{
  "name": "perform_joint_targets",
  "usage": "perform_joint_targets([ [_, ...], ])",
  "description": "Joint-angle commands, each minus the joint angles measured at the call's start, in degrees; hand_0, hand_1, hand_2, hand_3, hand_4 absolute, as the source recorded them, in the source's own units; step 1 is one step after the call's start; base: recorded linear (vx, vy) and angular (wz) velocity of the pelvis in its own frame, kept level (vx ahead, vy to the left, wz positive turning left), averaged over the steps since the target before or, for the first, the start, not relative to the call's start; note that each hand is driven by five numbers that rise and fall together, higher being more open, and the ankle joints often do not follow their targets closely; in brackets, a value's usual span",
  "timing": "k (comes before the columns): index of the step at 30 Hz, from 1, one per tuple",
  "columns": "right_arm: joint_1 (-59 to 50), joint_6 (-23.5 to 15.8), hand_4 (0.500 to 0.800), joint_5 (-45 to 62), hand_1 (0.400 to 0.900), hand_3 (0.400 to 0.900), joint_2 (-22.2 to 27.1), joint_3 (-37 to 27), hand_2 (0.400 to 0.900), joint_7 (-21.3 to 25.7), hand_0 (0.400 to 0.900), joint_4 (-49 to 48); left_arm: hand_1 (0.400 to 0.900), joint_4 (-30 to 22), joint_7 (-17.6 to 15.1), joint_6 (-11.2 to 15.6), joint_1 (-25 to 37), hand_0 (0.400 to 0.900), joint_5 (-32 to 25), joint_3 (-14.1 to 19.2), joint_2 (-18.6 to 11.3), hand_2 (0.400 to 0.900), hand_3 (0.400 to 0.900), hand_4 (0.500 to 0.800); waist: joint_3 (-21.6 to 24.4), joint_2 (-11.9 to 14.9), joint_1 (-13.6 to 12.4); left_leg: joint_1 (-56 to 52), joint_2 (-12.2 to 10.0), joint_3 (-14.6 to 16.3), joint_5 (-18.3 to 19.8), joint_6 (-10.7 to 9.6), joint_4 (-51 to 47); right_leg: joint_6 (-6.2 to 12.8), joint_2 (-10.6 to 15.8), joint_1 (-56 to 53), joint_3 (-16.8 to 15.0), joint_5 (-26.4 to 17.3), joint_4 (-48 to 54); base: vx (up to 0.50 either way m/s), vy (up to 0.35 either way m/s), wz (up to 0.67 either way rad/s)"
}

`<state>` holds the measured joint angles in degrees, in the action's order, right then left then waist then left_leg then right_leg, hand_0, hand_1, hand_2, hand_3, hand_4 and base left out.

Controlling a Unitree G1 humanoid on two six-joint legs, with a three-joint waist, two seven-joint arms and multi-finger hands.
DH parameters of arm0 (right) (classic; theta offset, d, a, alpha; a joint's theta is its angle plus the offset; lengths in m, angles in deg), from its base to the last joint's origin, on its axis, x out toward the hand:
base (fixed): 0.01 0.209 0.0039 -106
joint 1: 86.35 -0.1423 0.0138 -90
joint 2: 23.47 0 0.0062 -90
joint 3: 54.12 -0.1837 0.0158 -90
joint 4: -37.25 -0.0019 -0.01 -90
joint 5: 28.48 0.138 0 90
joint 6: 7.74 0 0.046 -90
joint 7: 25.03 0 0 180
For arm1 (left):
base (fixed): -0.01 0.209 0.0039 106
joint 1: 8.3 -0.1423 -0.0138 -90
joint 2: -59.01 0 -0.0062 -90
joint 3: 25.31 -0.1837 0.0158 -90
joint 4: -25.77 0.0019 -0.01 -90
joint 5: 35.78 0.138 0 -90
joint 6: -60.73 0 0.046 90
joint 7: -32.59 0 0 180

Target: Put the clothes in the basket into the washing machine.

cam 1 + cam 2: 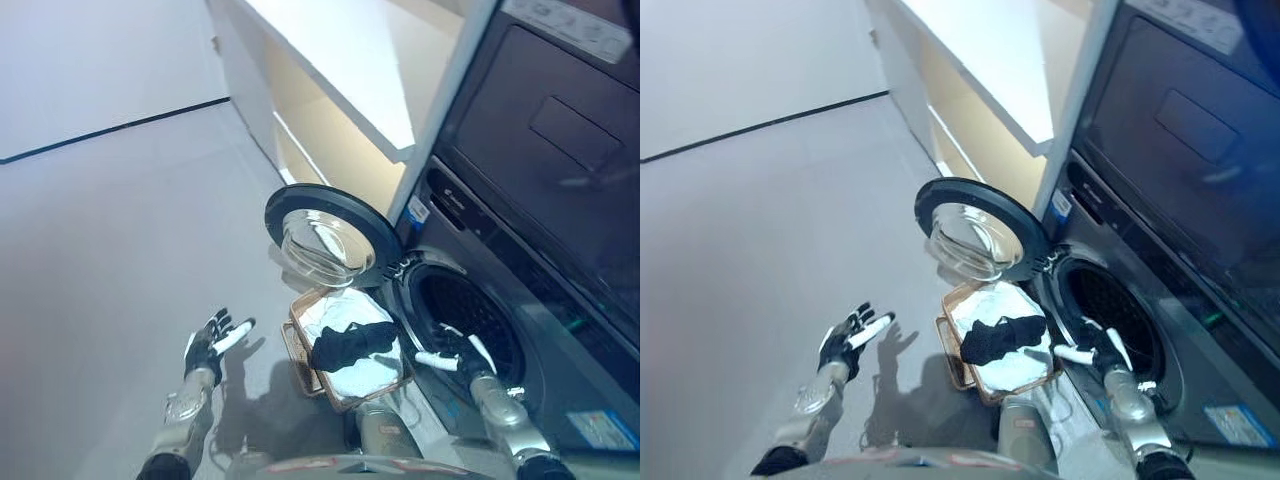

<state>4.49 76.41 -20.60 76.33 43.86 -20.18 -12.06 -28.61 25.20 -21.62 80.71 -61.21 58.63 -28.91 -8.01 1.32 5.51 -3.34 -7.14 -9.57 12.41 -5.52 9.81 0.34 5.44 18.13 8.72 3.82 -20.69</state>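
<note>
Left eye view: left hand (212, 343) hangs spread and empty over the floor (110, 230); to its right, the basket (300, 345) holds white clothes (365, 375) and a black garment (350, 343); right hand (455, 352), fingers wide, reaches beside the washing machine (540, 200) opening, door (325, 237) swung open.

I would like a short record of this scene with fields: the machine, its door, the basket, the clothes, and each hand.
washing machine: dark front, round drum opening at lower right
door: swung open to the left, glass bowl facing sideways
basket: brown, on the floor below the door
clothes: black garment lying across white cloth in the basket
left hand: open, raised over the floor, holding nothing
right hand: open, at the drum opening, holding nothing
</note>
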Motion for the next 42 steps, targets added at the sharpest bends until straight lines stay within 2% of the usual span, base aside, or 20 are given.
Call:
perform_joint_targets([
  [1,1.73,-3.24,0.800,-0.63,0.900,0.900,1.77,-1.68,0.900,1.81,0.900,-2.06,0.900,-4.23,-1.00,4.04,2.29,0.900,-1.48,1.01,-2.78,0.900,0.900,0.800,0.30,0.34,0.84,-4.42,-3.59,1.42,-6.74,-0.92,2.46,8.30,3.97,0.01,-4.34,-7.06,6.22,0.12,-0.190,0.03],
  [3,1.92,-3.26,0.800,-0.89,0.900,0.900,2.22,-1.61,0.900,1.64,0.900,-1.92,0.900,-4.61,-1.35,4.07,2.22,0.900,-1.51,1.58,-3.17,0.900,0.900,0.800,0.20,0.44,0.36,-1.15,-3.86,0.70,-12.08,-0.60,8.65,6.63,2.29,-1.33,-4.38,-5.68,6.29,0.15,-0.271,-0.06],
  [4,1.92,-3.29,0.800,-0.88,0.900,0.900,2.40,-1.32,0.900,1.54,0.900,-1.71,0.900,-4.76,-1.37,4.01,2.17,0.900,-1.70,1.95,-3.44,0.900,0.900,0.800,-0.14,0.89,-0.19,0.94,-3.02,-0.53,-14.56,0.09,13.84,5.44,1.41,-2.78,-4.46,-5.06,6.59,0.12,-0.272,-0.10],
  [5,1.77,-3.32,0.800,-0.72,0.900,0.900,2.70,-1.15,0.900,1.60,0.900,-1.65,0.900,-5.15,-1.63,4.10,2.25,0.900,-1.74,2.21,-3.66,0.900,0.900,0.800,-0.94,1.48,-0.94,3.66,-1.37,-1.55,-15.22,0.99,18.43,4.52,1.01,-4.19,-4.79,-4.57,7.01,0.07,-0.175,-0.05],
  [6,1.74,-3.34,0.800,-0.72,0.900,0.900,2.69,-1.15,0.900,1.60,0.900,-1.63,0.900,-5.16,-1.64,4.08,2.26,0.900,-1.74,2.21,-3.67,0.900,0.900,0.800,-0.97,1.41,-0.84,3.95,-1.36,-1.71,-15.00,1.02,18.93,4.55,1.02,-4.15,-4.68,-4.53,6.93,0.07,-0.199,-0.02],
  [7,0.47,-3.47,0.800,-0.29,0.900,0.900,2.85,-0.58,0.900,1.81,0.900,-0.93,0.900,-4.67,-2.03,4.16,2.68,0.900,-1.84,2.41,-3.64,0.900,0.900,0.800,-2.51,2.53,-2.26,8.01,2.49,-2.99,-14.85,1.93,25.42,3.39,0.52,-6.70,-5.25,-3.71,7.45,0.08,-0.147,-0.04],
  [8,-0.71,-3.42,0.800,-0.27,0.900,0.900,2.82,-0.13,0.900,2.27,0.900,0.08,0.900,-3.78,-2.47,4.11,2.88,0.900,-2.07,2.56,-3.52,0.900,0.900,0.800,-3.10,2.86,-2.92,10.41,3.96,-3.07,-13.45,2.15,25.29,3.37,0.68,-7.90,-5.43,-3.17,7.71,0.12,-0.169,-0.11],
  [10,-3.11,-3.54,0.800,0.66,0.900,0.900,2.46,0.56,0.900,3.05,0.900,1.82,0.900,-2.53,-3.24,4.35,3.38,0.900,-3.02,2.90,-3.27,0.900,0.900,0.800,-4.00,3.40,-4.10,15.18,5.29,-2.06,-10.99,2.56,23.34,3.60,1.14,-9.95,-5.91,-2.82,8.60,0.14,-0.023,-0.28],
  [11,-4.14,-3.65,0.800,1.04,0.900,0.900,2.22,0.87,0.900,3.29,0.900,2.84,0.900,-2.39,-3.69,4.80,3.30,0.900,-3.42,3.28,-3.30,0.900,0.900,0.800,-4.26,3.22,-4.75,16.51,5.00,-0.85,-10.20,2.57,19.74,4.03,1.09,-10.16,-5.92,-2.44,8.55,0.17,0.069,-0.57],
  [13,-5.71,-3.68,0.800,0.20,0.900,0.900,2.37,2.22,0.900,3.82,0.900,4.56,0.900,-2.07,-4.21,5.20,3.04,0.900,-3.92,3.48,-3.42,0.900,0.900,0.800,-4.77,2.51,-6.16,16.87,2.61,0.64,-11.05,1.85,12.77,4.65,0.95,-10.66,-7.15,-1.65,8.08,0.18,0.159,-0.65],
  [16,-7.92,-3.61,0.800,-1.55,0.900,0.900,2.80,3.65,0.900,4.74,0.900,6.21,0.900,-1.91,-5.06,6.09,3.47,0.900,-4.77,3.39,-3.46,0.900,0.900,0.800,-5.34,0.20,-7.87,17.34,0.06,-3.35,-16.73,-0.43,2.74,5.93,0.96,-12.05,-9.32,0.28,7.94,0.20,0.244,-0.52],
  [18,-9.15,-3.61,0.800,-3.36,0.900,0.900,3.32,4.16,0.900,5.19,0.900,7.17,0.900,-2.81,-5.43,6.75,3.91,0.900,-5.12,3.39,-3.69,0.900,0.900,0.800,-6.06,-1.09,-8.21,17.89,-1.13,-4.59,-17.76,-1.35,1.63,6.83,2.35,-12.21,-10.70,1.65,6.84,0.15,0.341,-0.49],
  [19,-10.48,-3.48,0.800,-5.04,0.900,0.900,3.86,5.02,0.900,5.40,0.900,8.39,0.900,-3.71,-5.51,7.15,4.60,0.900,-5.37,3.08,-4.17,0.900,0.900,0.800,-6.58,-1.80,-8.29,18.13,-1.16,-4.18,-16.89,-1.31,2.00,7.44,3.63,-11.60,-11.48,2.48,5.64,0.07,0.364,-0.42],
  [20,-11.77,-3.12,0.800,-6.45,0.900,0.900,4.46,6.01,0.900,5.55,0.900,9.66,0.900,-3.96,-5.41,7.33,5.31,0.900,-5.65,2.44,-4.59,0.900,0.900,0.800,-6.96,-2.25,-8.36,18.28,-1.11,-3.12,-16.49,-1.25,1.85,7.75,4.59,-11.11,-11.75,2.68,4.63,0.04,0.357,-0.27],
  [22,-16.07,-2.03,0.800,-11.67,0.900,0.900,5.85,9.18,0.900,7.17,0.900,12.02,0.900,-5.95,-5.47,8.00,7.86,0.900,-5.91,0.86,-6.32,0.900,0.900,0.800,-9.16,-2.43,-8.73,21.67,0.96,-1.10,-14.52,-0.79,5.56,8.55,7.36,-8.97,-12.43,1.80,3.28,-0.06,0.286,-0.17],
  [24,-21.32,-1.79,0.800,-14.60,0.900,0.900,7.00,11.83,0.900,8.43,0.900,15.88,0.900,-8.51,-6.17,9.42,9.62,0.900,-6.56,0.55,-7.88,0.900,0.900,0.800,-11.10,-2.35,-9.46,26.16,2.45,0.36,-13.27,-0.45,8.99,9.43,8.63,-5.91,-12.69,-0.19,4.09,-0.14,0.189,-0.25],
  [28,-30.18,-0.17,0.800,-20.39,0.900,0.900,8.00,17.23,0.900,11.15,0.900,21.28,0.900,-15.17,-8.16,11.71,11.10,0.900,-8.52,1.39,-9.67,0.900,0.900,0.800,-13.66,-2.53,-11.25,32.04,2.10,2.60,-14.37,-0.69,8.42,10.25,9.68,-0.78,-10.87,-4.25,7.61,-0.12,0.088,-0.09],
  [31,-32.69,0.45,0.800,-24.95,0.900,0.900,10.10,19.91,0.900,12.88,0.900,20.76,0.900,-17.23,-9.42,12.48,11.24,0.900,-8.54,2.20,-9.45,0.900,0.900,0.800,-15.40,-2.23,-11.59,35.82,2.33,2.32,-14.78,-0.66,9.21,10.06,9.66,2.88,-10.63,-4.46,7.03,-0.05,0.053,0.05],
  [34,-35.54,1.20,0.800,-28.56,0.900,0.900,11.90,22.36,0.900,14.86,0.900,21.29,0.900,-18.49,-10.70,12.73,12.11,0.900,-8.35,1.44,-8.57,0.900,0.900,0.800,-17.24,-2.16,-11.78,39.39,2.80,1.39,-14.76,-0.67,10.74,10.04,9.92,6.17,-10.04,-4.15,5.14,-0.06,0.014,0.20],
  [42,-41.10,3.66,0.800,-36.25,0.900,0.900,14.90,27.70,0.900,19.63,0.900,27.82,0.900,-19.28,-11.48,13.43,15.41,0.900,-8.50,-3.24,-8.24,0.900,0.900,0.800,-20.01,-2.69,-13.12,45.72,4.33,-0.38,-14.38,-0.78,13.97,9.99,10.14,11.97,-8.77,-2.96,0.19,-0.05,-0.005,0.18],
])
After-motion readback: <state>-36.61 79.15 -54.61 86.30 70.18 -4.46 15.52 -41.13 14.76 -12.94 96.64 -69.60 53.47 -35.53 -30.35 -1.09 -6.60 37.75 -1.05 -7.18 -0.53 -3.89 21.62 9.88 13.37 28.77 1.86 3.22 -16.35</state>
